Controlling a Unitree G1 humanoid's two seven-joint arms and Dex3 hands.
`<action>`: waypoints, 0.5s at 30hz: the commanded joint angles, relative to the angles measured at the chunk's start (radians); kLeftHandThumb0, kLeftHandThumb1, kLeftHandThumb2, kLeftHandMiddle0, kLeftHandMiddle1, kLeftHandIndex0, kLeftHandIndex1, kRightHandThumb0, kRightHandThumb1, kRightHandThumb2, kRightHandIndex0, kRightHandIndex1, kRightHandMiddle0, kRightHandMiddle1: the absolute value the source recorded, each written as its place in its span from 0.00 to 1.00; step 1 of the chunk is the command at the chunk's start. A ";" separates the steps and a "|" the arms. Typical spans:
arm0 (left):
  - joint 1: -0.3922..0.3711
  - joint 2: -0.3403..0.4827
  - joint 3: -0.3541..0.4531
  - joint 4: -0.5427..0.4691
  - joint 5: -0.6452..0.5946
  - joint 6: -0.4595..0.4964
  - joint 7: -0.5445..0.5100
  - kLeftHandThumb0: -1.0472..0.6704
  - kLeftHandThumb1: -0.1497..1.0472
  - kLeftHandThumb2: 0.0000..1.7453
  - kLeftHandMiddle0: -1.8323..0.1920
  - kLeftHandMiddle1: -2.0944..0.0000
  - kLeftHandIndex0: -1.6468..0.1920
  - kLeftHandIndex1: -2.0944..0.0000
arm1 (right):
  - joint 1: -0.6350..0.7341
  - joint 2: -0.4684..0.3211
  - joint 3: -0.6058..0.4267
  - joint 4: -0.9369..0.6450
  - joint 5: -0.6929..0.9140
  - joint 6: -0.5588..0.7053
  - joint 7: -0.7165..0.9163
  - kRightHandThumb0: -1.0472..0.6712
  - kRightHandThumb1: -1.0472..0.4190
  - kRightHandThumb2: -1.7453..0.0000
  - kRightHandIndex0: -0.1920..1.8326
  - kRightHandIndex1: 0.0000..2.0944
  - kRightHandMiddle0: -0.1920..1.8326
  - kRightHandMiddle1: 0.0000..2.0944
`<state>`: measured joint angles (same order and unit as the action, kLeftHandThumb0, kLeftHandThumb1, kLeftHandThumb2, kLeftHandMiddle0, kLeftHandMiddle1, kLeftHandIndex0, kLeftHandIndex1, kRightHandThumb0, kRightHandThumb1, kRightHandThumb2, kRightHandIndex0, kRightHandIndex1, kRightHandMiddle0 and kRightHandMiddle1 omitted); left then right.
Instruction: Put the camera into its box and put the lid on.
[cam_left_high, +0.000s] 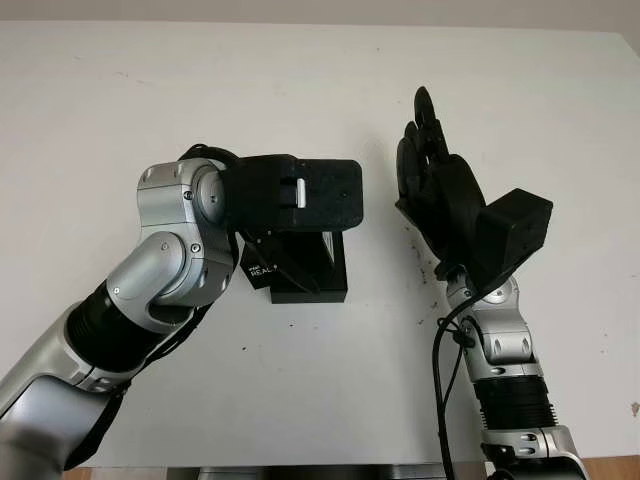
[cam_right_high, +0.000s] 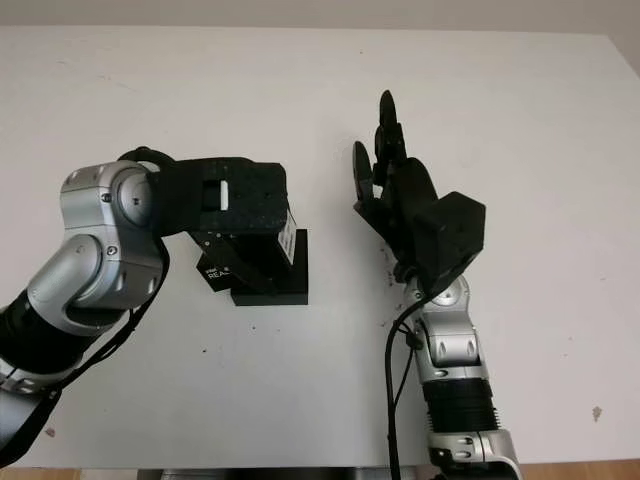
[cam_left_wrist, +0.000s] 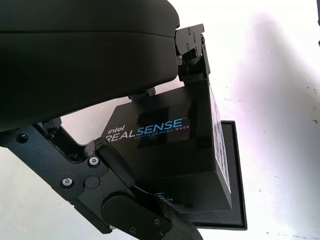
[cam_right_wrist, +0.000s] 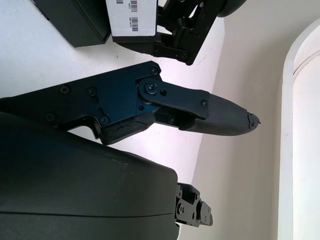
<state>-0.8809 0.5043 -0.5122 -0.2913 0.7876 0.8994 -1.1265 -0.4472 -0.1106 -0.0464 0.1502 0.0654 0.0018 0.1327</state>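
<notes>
My left hand (cam_left_high: 290, 240) is shut on the black box lid (cam_left_wrist: 165, 150), which is printed "Intel RealSense". The lid hangs tilted just over the black box base (cam_left_high: 325, 288) at the middle of the white table, with one edge down near the base. A white barcode label (cam_right_wrist: 131, 17) runs along the lid's side. In the left wrist view, the fingers (cam_left_wrist: 192, 55) clamp the lid at opposite ends. My right hand (cam_left_high: 418, 135) is open and stands upright to the right of the box, apart from it.
The white table (cam_left_high: 300, 400) stretches all around the box, with bare surface in front and behind. A black cable (cam_left_high: 440, 360) runs along the right forearm. The table's front edge lies close to the arms' bases.
</notes>
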 joint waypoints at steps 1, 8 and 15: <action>-0.002 -0.019 -0.011 -0.029 -0.020 0.004 -0.009 0.45 1.00 0.25 0.36 0.00 0.60 0.00 | -0.006 0.004 0.002 -0.002 0.002 0.002 -0.001 0.14 0.00 0.63 0.00 0.00 0.00 0.00; -0.013 -0.035 -0.015 -0.030 -0.071 -0.043 0.035 0.44 1.00 0.25 0.38 0.00 0.75 0.00 | -0.007 0.012 0.001 -0.003 0.000 0.011 -0.010 0.14 0.00 0.63 0.00 0.00 0.00 0.00; 0.007 -0.053 -0.044 -0.026 -0.042 -0.067 0.109 0.47 1.00 0.26 0.36 0.00 0.75 0.00 | -0.006 0.019 0.002 0.006 -0.002 0.000 -0.017 0.14 0.00 0.64 0.00 0.00 0.00 0.00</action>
<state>-0.8798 0.4778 -0.5417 -0.2978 0.7461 0.8472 -1.0278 -0.4477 -0.0964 -0.0462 0.1562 0.0600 0.0093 0.1161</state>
